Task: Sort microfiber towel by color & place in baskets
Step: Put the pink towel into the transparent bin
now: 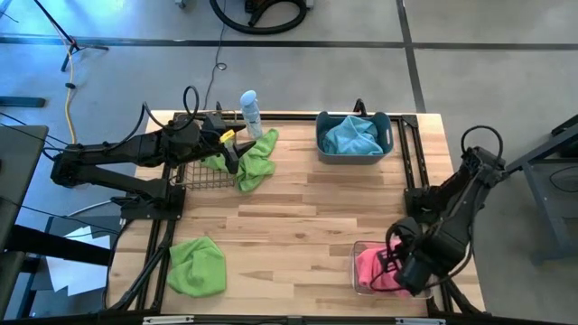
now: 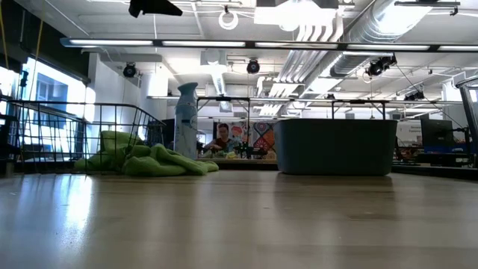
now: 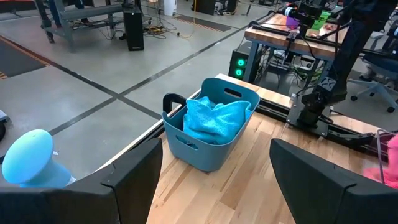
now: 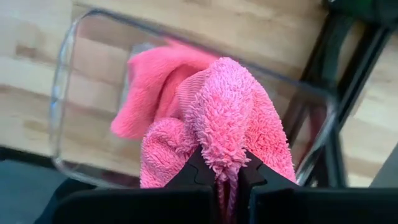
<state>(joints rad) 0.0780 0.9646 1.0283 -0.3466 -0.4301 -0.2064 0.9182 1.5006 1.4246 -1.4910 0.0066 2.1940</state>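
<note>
Pale wood tabletop (image 1: 298,212) over grey concrete floor (image 1: 470,81); right gripper (image 4: 227,177) pinches pink towel (image 4: 230,118) above clear box (image 4: 68,74); left gripper (image 3: 211,180) spread wide.

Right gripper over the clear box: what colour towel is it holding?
Pink: the fuzzy pink microfiber towel, clearest in the right wrist view.

Overhead looks straight down; low camera level across the table (image 2: 239,224); both share the blue tub (image 1: 354,149).
</note>
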